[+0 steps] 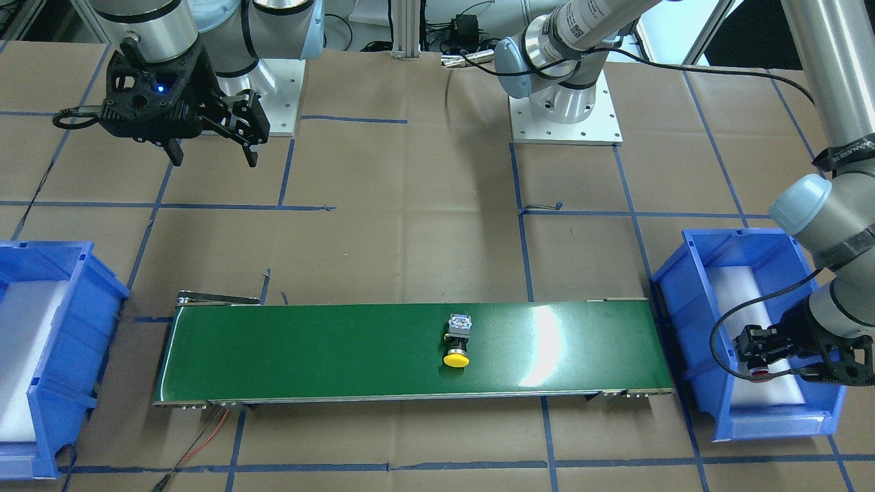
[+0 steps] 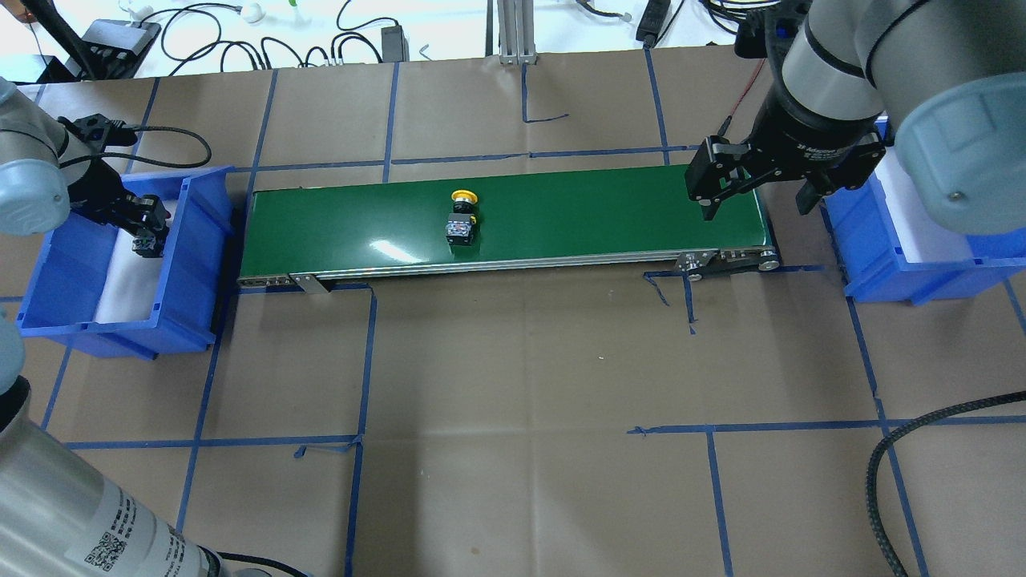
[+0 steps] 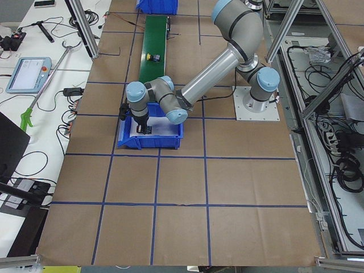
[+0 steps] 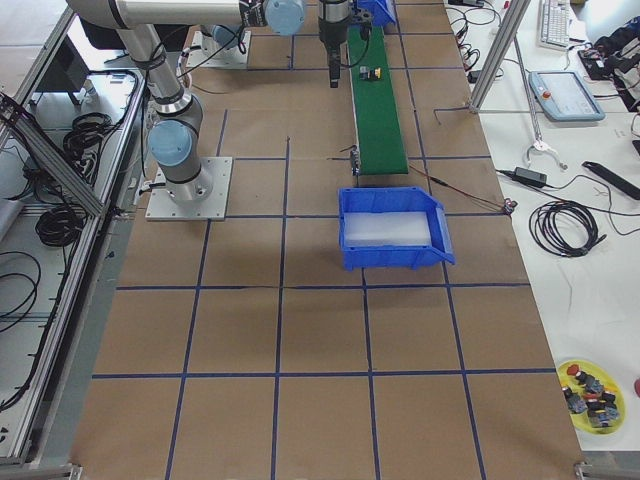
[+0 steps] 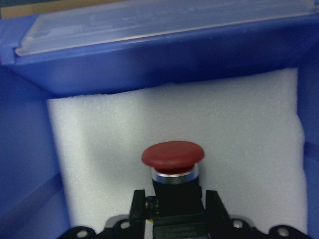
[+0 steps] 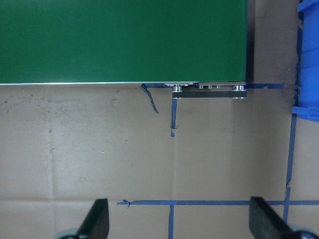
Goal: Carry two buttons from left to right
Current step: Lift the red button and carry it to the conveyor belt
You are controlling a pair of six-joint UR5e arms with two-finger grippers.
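We count two buttons: yellow-capped button (image 1: 456,342) lying on green belt (image 1: 307,348); red-capped button (image 5: 173,154) clenched by left gripper (image 5: 174,198) in left blue bin (image 1: 692,287) (second bin (image 1: 65,342) at right end). Right gripper (image 1: 214,159) spread wide near belt's right end.

The desk (image 2: 513,361) is covered in brown paper, marked into squares by blue tape (image 2: 365,361). A long green conveyor belt (image 2: 601,216) lies across it. Off each end sits a blue bin – one (image 2: 196,264) at the robot's left, one (image 2: 874,256) at its right – each lined with white foam (image 5: 239,124). Thin red and black wires (image 1: 205,437) trail from the belt's right-hand end. Black cables (image 2: 321,44) lie tangled beyond the far edge. On the side benches rest a teach pendant (image 3: 27,75), a green-handled grabber (image 3: 25,116) and a yellow dish (image 4: 605,368) of small dark and red pieces – too small to make out.
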